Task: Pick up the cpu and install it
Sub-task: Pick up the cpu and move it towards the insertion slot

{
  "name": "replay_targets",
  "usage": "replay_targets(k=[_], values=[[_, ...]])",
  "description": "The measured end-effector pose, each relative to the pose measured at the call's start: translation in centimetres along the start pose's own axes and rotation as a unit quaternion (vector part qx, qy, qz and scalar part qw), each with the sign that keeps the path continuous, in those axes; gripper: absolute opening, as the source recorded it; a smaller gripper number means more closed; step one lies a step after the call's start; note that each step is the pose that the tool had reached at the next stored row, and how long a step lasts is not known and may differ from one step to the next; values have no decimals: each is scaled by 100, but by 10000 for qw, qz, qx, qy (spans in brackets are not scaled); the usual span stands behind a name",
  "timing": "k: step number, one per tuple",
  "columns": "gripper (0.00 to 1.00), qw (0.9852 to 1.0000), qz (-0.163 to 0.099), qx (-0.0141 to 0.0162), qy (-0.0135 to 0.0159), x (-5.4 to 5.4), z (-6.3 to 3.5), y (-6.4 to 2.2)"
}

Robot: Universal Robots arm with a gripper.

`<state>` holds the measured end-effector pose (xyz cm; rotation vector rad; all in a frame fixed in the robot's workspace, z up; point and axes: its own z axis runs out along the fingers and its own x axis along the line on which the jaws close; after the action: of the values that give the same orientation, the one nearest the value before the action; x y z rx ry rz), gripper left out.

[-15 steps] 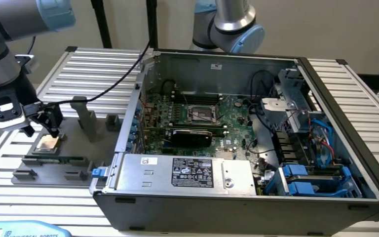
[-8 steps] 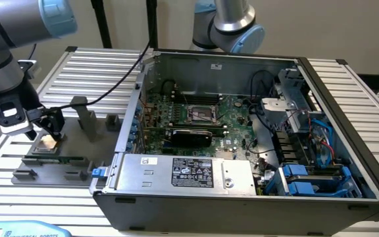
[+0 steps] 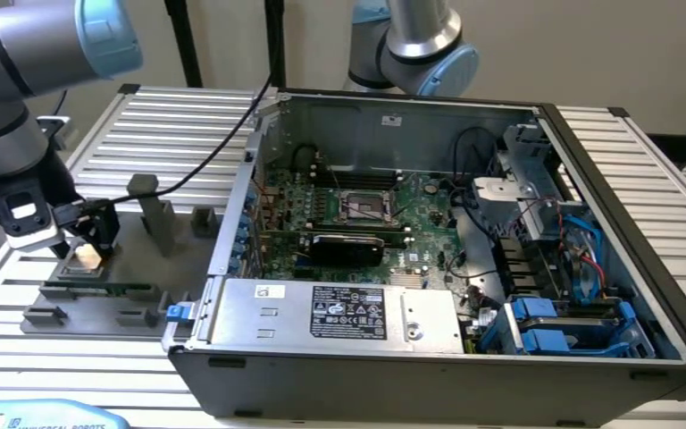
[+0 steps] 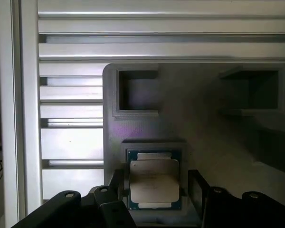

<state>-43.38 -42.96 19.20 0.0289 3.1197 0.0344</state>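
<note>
I see my gripper (image 3: 85, 247) low over the tray (image 3: 140, 306), jaws spread either side of the cpu (image 4: 154, 183); it lies in its pocket, not yet lifted; the board's socket (image 3: 364, 207) looks unfilled.

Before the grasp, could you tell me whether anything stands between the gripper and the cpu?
Nothing visible does: the open gripper sits low over the cpu in the grey tray, a finger on each side of it.
</note>
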Motion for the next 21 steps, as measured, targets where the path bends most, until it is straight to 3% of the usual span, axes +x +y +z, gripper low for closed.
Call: replay_targets(k=[16, 21], values=[[65, 10000, 0, 0, 0, 2, 92, -2], [65, 10000, 1, -1, 4, 1, 67, -1]])
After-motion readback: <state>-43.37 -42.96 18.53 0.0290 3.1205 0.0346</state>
